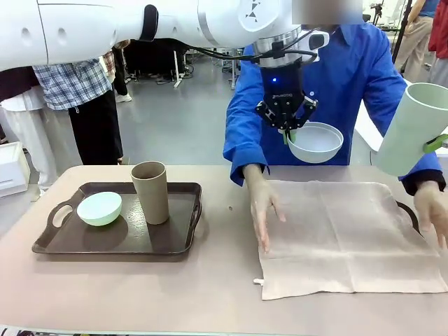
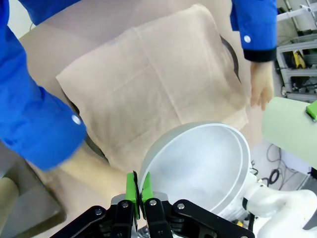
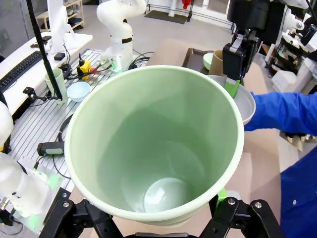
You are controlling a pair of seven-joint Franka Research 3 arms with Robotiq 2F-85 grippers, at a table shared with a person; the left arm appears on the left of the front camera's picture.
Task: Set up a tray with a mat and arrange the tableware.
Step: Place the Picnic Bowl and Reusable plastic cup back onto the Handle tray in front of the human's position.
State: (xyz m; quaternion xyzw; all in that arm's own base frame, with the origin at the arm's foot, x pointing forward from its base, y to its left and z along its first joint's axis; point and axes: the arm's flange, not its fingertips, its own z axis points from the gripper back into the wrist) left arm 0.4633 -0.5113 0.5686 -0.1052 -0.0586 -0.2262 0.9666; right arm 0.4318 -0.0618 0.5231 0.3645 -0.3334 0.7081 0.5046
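Slip is probably threatening you: your left claw is pinching the stiff white bowl by its rim, right claw spanning the pale green cup.

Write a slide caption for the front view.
Left gripper holds a pale bowl over the mat under a person's hands; right gripper holds a green cup.

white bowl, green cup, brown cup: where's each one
white bowl (image 1: 316, 138), front view, inner wall
green cup (image 1: 413, 129), front view, side wall
brown cup (image 1: 151, 196), front view, side wall
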